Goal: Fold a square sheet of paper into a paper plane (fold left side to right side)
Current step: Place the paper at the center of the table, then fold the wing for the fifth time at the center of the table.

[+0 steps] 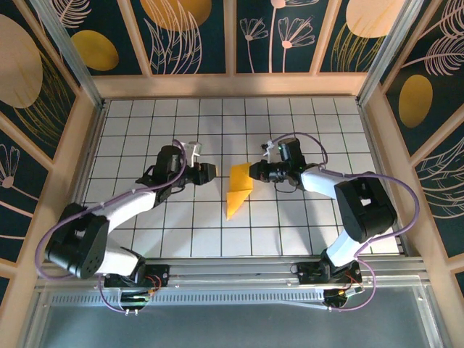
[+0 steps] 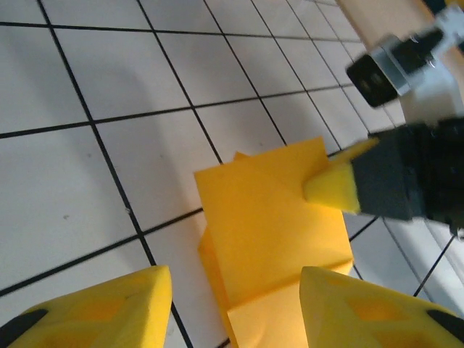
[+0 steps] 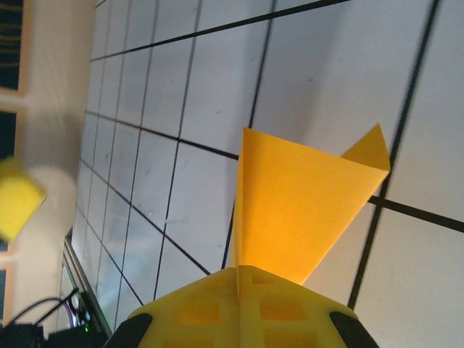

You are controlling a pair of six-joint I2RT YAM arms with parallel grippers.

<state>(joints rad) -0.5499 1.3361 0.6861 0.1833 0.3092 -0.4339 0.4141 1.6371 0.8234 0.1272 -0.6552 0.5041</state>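
Seemingly mid-fold, the paper (image 1: 238,192) is pinched by the right gripper (image 1: 254,172); the left gripper (image 1: 208,172), spread beside it, is needed for creasing.

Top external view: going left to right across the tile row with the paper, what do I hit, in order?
left claw (open, short of the sheet) → folded paper → right claw (shut on the folded paper's upper right edge)
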